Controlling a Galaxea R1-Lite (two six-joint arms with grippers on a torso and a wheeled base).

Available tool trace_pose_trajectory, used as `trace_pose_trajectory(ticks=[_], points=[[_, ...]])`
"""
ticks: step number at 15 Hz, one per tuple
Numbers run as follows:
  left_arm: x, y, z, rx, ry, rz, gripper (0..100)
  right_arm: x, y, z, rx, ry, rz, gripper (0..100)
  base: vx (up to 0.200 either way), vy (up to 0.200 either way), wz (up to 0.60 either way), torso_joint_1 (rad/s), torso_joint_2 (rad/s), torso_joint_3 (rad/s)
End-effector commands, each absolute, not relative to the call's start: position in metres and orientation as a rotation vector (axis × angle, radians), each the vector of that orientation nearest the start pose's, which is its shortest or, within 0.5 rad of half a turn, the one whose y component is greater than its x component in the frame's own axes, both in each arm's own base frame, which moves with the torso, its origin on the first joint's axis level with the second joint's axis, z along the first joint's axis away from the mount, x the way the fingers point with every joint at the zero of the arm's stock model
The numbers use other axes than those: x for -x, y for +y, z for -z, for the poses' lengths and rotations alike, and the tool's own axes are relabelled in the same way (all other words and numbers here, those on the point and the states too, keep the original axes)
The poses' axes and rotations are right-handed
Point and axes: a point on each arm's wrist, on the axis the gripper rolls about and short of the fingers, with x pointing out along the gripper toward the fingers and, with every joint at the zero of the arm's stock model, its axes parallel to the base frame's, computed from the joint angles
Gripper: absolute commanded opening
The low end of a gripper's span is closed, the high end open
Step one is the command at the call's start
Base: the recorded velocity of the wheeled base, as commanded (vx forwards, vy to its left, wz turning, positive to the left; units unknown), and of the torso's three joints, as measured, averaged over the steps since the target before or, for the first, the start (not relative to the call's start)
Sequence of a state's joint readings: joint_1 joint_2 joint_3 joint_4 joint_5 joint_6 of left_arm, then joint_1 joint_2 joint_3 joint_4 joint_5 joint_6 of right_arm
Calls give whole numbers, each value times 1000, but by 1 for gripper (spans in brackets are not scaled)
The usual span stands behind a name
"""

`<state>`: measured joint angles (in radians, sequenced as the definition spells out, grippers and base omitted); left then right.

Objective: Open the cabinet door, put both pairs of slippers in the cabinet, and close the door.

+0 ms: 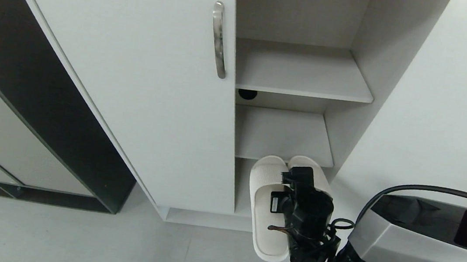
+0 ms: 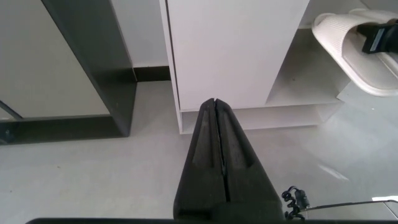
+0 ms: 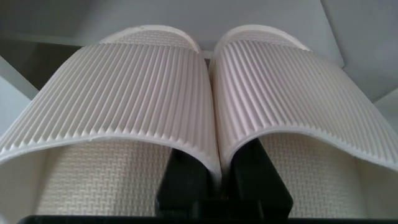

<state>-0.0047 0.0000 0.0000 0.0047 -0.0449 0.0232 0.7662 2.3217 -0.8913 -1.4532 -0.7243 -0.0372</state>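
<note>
White ribbed slippers (image 1: 268, 196), pair side by side, inner edges pinched together by right hand (image 1: 298, 180), held above floor (image 1: 72, 235) at open right bay of cabinet (image 1: 132, 93), toes toward lowest shelves; left hand (image 2: 214, 112) pressed closed, empty, near cabinet base

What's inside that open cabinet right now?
Two white shelves and a small dark round thing beneath the upper one. The bottom compartment is partly covered by the slippers in the right gripper.
</note>
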Motion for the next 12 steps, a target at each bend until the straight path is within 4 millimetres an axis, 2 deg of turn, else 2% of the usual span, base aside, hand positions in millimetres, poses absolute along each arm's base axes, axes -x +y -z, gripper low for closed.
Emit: trace_pose_trajectory(ticks=[1,4,12], points=[[23,-1,-75,-23,6,49,0,-299,267,-58,27,-13,-41,0,0,0,0,0,0,0],[23,-1,-75,-23,6,49,0,-299,267,-58,25,-15,-41,0,0,0,0,0,0,0],[23,-1,-75,-21,6,49,0,-300,268,-61,14,-27,-42,0,200,0,0,2,1,3]])
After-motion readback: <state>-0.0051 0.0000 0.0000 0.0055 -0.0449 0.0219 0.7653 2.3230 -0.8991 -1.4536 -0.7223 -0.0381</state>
